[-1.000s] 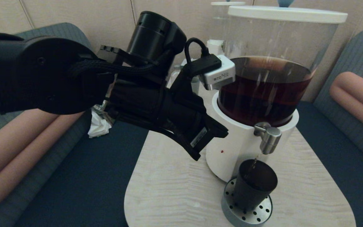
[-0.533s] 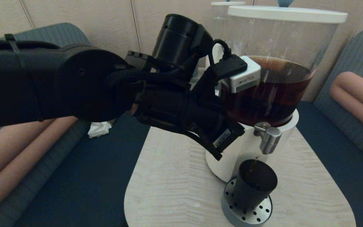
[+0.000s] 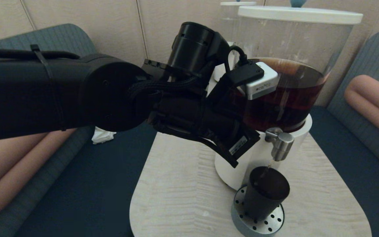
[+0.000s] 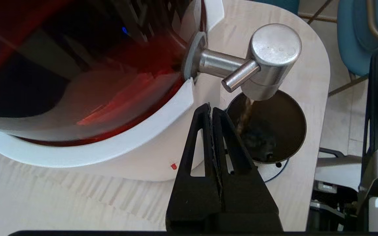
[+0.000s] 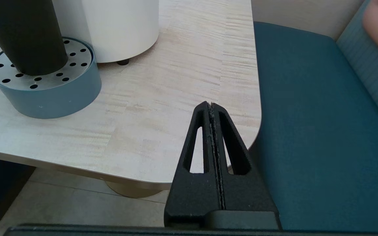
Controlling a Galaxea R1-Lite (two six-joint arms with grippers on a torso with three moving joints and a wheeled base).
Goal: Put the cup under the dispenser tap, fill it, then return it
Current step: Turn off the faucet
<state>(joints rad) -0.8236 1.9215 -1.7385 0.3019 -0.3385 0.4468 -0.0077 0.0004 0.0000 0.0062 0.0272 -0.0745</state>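
Standing on the perforated steel drip tray [image 3: 258, 222], the black cup [image 3: 265, 196] sits directly beneath the dispenser tap [image 3: 281, 145], and a thin brown stream falls from the spout into it; from the left wrist view the cup [image 4: 271, 131] already holds dark liquid. The big dispenser [image 3: 275, 98], a clear tank of dark brown drink on a white base, has one white lid, and a single red dot marks its base. Behind it one smaller white dispenser [image 3: 229, 29] is partly hidden. The left arm reaches across the head view and blocks much of the tank and the table [image 3: 183, 197]; the left gripper [image 4: 212, 111] hangs in the air beside the white base, near the tap, fingers pressed together on nothing. A white sticker on its body carries print too small to read. The right gripper [image 5: 211, 105] is parked off the table's edge above the floor, its fingers likewise clenched and empty. One crumpled white tissue [image 3: 103, 135] lies on the bench at the left.
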